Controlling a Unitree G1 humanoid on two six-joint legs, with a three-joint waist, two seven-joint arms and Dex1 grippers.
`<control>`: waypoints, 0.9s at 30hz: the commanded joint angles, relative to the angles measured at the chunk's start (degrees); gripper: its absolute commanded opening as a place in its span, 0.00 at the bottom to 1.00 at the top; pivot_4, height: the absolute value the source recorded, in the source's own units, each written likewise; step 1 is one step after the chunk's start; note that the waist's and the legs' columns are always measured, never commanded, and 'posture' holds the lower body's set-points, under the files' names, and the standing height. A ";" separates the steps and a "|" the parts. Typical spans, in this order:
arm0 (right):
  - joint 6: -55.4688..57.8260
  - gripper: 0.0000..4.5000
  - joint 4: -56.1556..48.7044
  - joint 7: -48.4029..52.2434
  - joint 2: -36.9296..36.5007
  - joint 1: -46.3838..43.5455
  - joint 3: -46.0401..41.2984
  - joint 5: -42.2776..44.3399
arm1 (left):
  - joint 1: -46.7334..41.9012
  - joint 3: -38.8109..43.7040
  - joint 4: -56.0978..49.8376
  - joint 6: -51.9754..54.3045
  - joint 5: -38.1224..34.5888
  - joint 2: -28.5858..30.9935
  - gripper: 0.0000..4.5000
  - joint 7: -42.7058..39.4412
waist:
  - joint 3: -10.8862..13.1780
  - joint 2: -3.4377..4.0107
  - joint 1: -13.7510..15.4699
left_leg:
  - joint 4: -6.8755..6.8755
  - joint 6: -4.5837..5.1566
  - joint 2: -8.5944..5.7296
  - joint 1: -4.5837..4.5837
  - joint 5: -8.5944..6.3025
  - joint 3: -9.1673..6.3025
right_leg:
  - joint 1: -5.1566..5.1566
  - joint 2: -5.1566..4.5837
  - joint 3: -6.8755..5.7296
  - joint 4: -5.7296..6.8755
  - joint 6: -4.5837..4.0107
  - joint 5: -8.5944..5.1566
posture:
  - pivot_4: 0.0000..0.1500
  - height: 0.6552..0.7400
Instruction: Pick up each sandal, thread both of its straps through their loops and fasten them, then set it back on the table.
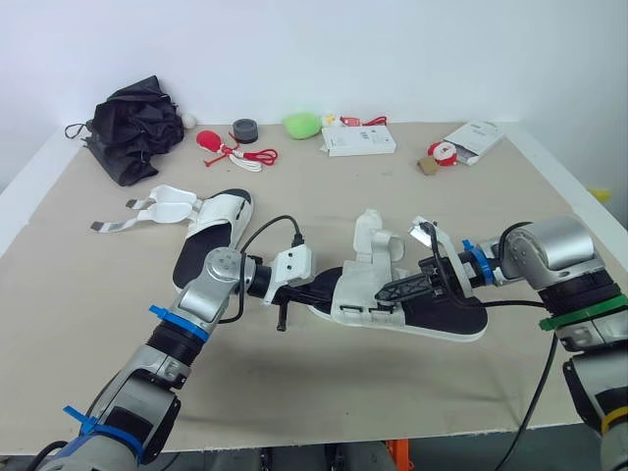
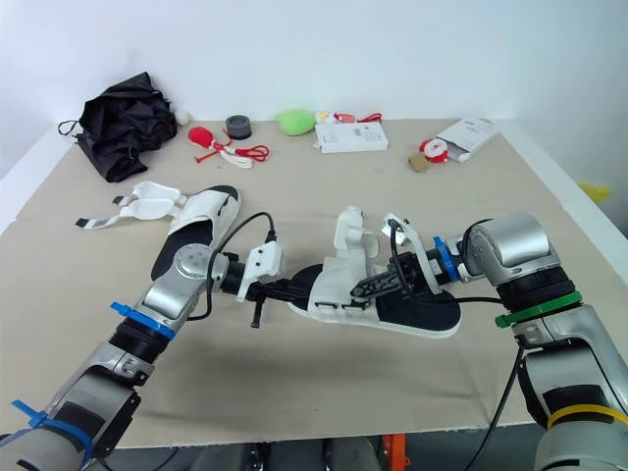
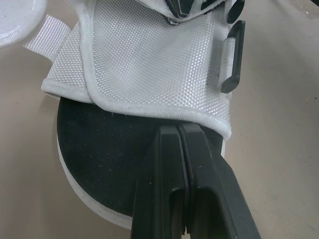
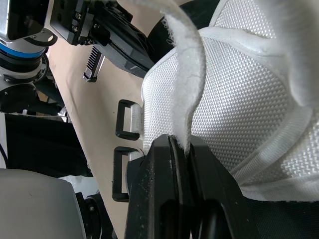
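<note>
One sandal [image 1: 432,312], black sole and white mesh upper [image 3: 149,59], lies in the middle of the table between my two grippers. My left gripper [image 1: 322,287] is shut, its tips [image 3: 182,130] resting on the black insole at the sandal's near end. My right gripper [image 1: 397,291] is shut on a white strap [image 4: 187,84] of the upper, with two black loops [image 4: 127,119] just beyond it. The second sandal [image 1: 218,218] lies to the left, its straps [image 1: 147,210] spread loose on the table.
At the back stand a black folded umbrella [image 1: 132,128], a red toy with cord [image 1: 224,147], a grey roll [image 1: 245,130], a green toy [image 1: 302,124], a white box [image 1: 358,140] and a white packet [image 1: 476,139]. The table's front edge [image 1: 392,432] is near.
</note>
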 commanded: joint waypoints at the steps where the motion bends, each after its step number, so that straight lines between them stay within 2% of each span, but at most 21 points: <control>1: 0.57 0.02 -1.57 0.21 0.38 -0.56 -1.56 0.73 | 1.76 -2.05 1.52 1.33 1.82 1.15 0.00 -0.49 | 0.00 0.00 0.00 | 0.00 0.00 0.00 0.00 0.00 0.00 | 0.00 0.00 0.00 0.00 0.00 0.00 | 1.00 1.00; 10: 1.52 0.02 -2.13 -1.92 3.38 -1.51 -4.09 1.42 | 1.74 -2.09 1.64 1.29 1.84 1.07 0.00 -0.42 | 0.00 0.00 -0.01 | 0.01 0.00 0.00 0.01 0.00 0.02 | -0.01 0.00 0.02 0.04 0.00 0.00 | 1.00 1.00; 27: -2.19 0.02 -6.73 0.01 1.13 1.11 -6.72 2.53 | 1.52 -1.86 1.97 1.30 1.90 1.09 0.00 0.12 | -0.01 0.01 -0.02 | 0.03 0.00 0.01 0.03 0.01 0.06 | -0.02 0.01 0.06 0.08 0.00 0.01 | 1.00 1.00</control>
